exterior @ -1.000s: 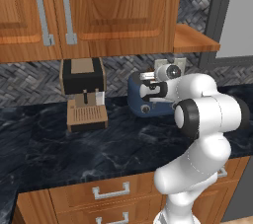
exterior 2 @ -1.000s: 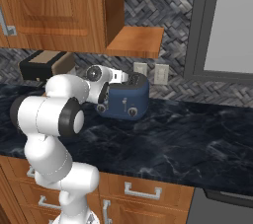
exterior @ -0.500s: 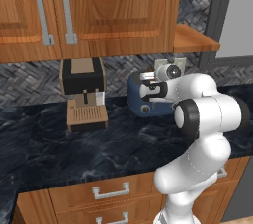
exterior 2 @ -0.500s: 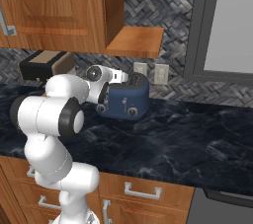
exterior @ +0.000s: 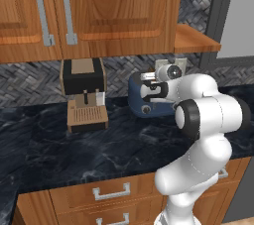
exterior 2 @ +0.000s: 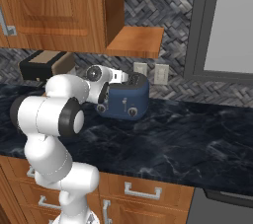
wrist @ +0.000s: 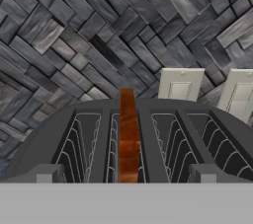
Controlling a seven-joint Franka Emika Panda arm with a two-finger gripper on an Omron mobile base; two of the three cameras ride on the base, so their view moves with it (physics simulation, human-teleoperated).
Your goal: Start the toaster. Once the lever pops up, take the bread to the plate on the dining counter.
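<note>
The dark-blue toaster (exterior: 141, 101) (exterior 2: 127, 97) stands on the black marble counter against the woven backsplash. In the hand view I look down along its top (wrist: 74, 119), where the bread (wrist: 127, 134) stands on edge in the middle slot as a narrow brown strip. My gripper (exterior: 151, 90) (exterior 2: 104, 93) (wrist: 126, 174) hovers at the toaster's near end, level with its top. It is open, with one fingertip (wrist: 45, 172) on each side of the slots and nothing held. The plate and the dining counter are out of view.
A black-and-tan coffee machine (exterior: 83, 92) (exterior 2: 42, 65) stands left of the toaster. Two wall outlets (wrist: 179, 85) (exterior 2: 148, 73) sit behind it. Wooden cabinets (exterior: 99, 11) and a small shelf (exterior 2: 136, 40) hang overhead. Drawers (exterior: 111, 192) run below the counter's front edge.
</note>
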